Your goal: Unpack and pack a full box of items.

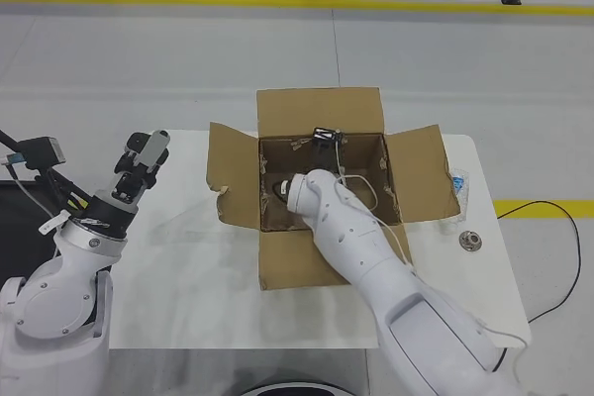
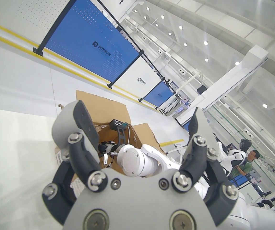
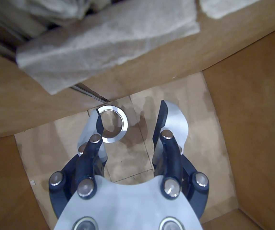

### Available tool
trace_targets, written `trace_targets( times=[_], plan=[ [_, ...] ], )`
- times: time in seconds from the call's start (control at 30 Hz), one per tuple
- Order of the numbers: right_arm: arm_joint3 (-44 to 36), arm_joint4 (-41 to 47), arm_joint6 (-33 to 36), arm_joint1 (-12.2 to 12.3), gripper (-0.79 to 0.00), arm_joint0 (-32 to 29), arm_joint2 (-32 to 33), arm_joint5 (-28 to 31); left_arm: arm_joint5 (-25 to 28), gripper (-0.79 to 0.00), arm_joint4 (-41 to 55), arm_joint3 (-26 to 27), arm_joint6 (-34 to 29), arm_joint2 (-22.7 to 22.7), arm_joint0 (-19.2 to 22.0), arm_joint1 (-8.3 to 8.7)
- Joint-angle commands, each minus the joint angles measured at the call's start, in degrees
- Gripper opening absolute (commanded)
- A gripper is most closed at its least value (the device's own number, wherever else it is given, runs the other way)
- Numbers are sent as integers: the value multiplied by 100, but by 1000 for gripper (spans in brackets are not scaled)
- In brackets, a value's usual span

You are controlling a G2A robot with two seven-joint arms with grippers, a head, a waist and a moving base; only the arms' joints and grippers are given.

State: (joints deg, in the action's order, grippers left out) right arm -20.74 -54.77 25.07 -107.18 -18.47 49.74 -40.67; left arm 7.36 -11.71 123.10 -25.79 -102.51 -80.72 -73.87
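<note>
well, the cardboard box (image 1: 319, 109) sits toward the far middle of the white bench (image 1: 198, 287) with all four flaps folded outward. the right arm (image 1: 361, 247) bends over the near flap and dips down inside the box. down there the right gripper (image 3: 130, 110) hangs with its fingers spread apart, holding nothing, just above the box floor. a shiny metal ring (image 3: 124, 122) lies flat on that floor, close to where the floor meets a side wall. one fingertip (image 3: 99, 120) overlaps the ring's edge in the right wrist view, though whether it touches the ring i cannot tell. ragged strips of pale paper tape (image 3: 108, 37) cling to the wall above the ring. the left gripper (image 2: 138, 108) is held up off the bench on the robot's left side, well apart from the box, its fingers wide apart and empty, pointing slightly upward, out past the box. on the bench past the box's right flap lie a small white tube (image 1: 458, 184) with blue marking and, a little nearer the robot, a small round metal part (image 1: 469, 239), both outside the box.
</note>
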Motion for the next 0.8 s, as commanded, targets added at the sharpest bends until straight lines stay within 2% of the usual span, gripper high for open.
trace_targets(
  times=[0.0,0.17,0.67,0.77],
  plan=[
    [-16,-83,153,14,-348,18,-15,90,-6,0,4,-4,19,5,-1,8],
    [-52,-261,377,54,-394,25,-13,150,-30,0,16,-13,46,21,1,30],
    [-176,-456,365,124,-397,-186,111,375,-70,0,-49,-47,86,128,56,96],
    [-287,-410,162,135,-403,-265,188,339,-82,0,-44,-49,95,139,57,108]
  ],
)
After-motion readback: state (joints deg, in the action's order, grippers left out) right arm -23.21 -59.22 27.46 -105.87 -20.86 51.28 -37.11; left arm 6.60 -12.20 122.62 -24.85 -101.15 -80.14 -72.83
